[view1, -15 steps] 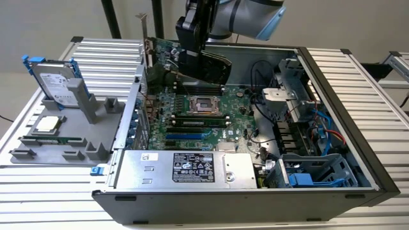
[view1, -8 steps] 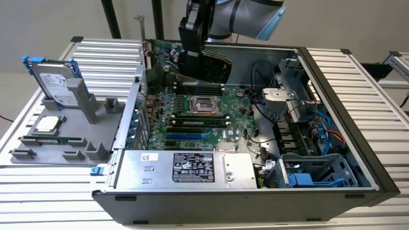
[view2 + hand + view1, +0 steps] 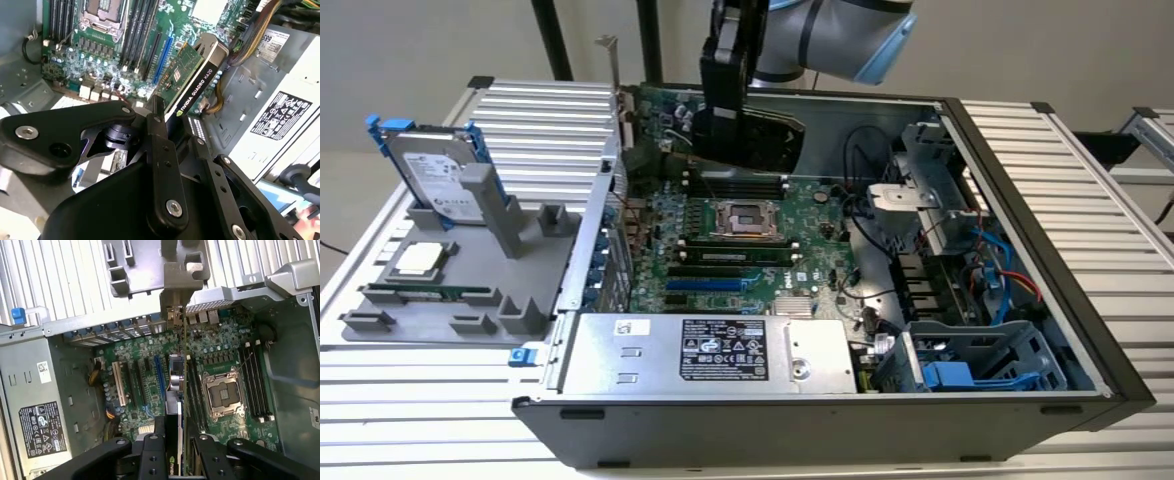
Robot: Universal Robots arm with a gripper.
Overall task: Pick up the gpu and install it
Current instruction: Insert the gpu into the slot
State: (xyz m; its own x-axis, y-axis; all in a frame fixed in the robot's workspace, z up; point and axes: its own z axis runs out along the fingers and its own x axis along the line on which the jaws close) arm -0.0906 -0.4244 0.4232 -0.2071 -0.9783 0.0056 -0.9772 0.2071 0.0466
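Lying open on a ribbed metal table (image 3: pixel 1067 180) before a plain pale wall (image 3: pixel 427 40), a computer case (image 3: pixel 787 440) exposes its green motherboard (image 3: pixel 720 250). The gripper (image 3: pixel 179 432) is clenched on the gpu (image 3: pixel 767 135), holding it on edge over the motherboard. A grey fixture tray (image 3: pixel 400 325) carrying a hard drive (image 3: pixel 434 170) sits at the exterior view's left.

Robotics lab/workshop: open PC case (image 3: pixel 827 432) on alu-profile bench (image 3: pixel 1067 170), grey parts jig (image 3: pixel 427 322).
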